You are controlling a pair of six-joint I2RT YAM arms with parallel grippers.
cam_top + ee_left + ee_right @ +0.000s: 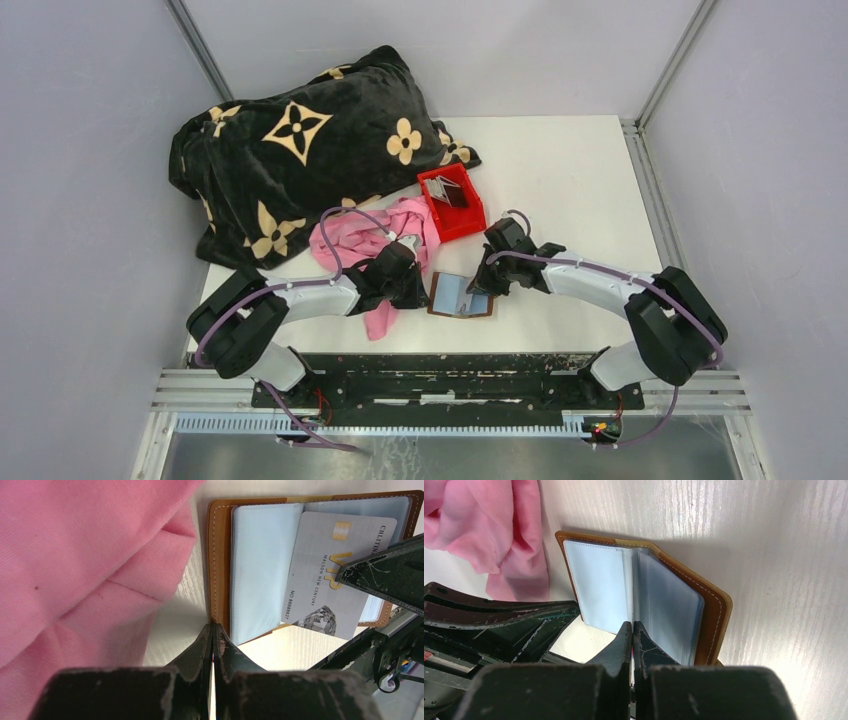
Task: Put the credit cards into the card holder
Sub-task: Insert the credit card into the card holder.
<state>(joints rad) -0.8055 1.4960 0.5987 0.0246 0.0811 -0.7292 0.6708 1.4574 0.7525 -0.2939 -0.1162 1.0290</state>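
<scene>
Early on: the card holder lies open on the desk, the closed left end effector at its edge, the closed right end effector over one grey card partly sleeved inside it, and the other cards are in the red bin just beyond it.

A black, flower-patterned blanket lies heaped on the white table. Nearer — a pink cloth, just beside a red bin.

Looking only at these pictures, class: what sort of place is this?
Probably a robot test cell: left arm and right arm bolted to a white table, grey walls, metal framing, a red bin.
</scene>
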